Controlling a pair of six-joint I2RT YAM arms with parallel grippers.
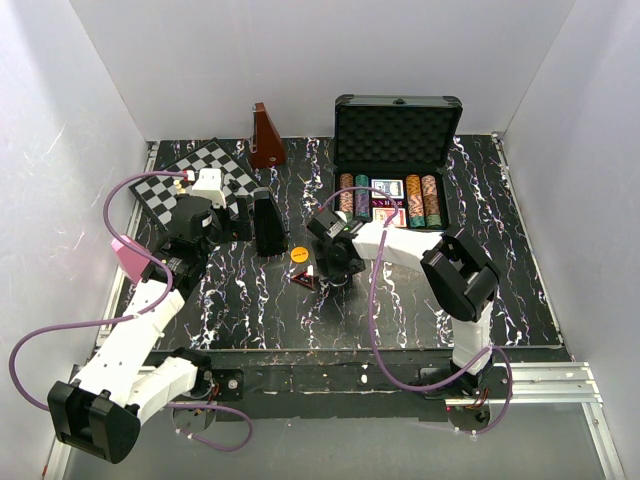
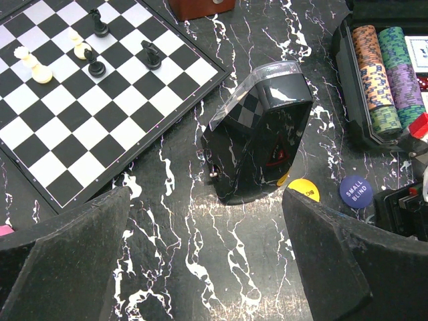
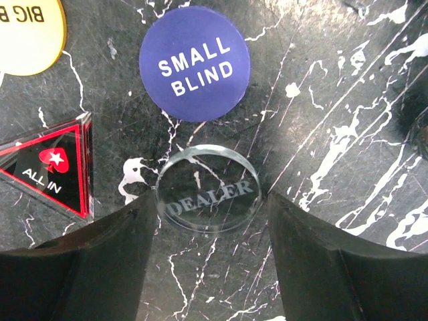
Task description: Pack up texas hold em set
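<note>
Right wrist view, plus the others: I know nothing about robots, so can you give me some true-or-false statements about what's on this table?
1. The clear DEALER button lies between the right gripper's fingers. True.
2. The blue button reads BIG BLIND. False: it reads SMALL BLIND.
3. The case is shut. False: its lid stands open, with chips showing inside.
4. The left gripper holds a chess piece. False: it is open and empty; the pieces stand on the chessboard.
5. An ALL IN triangle lies on the table. True.
</note>
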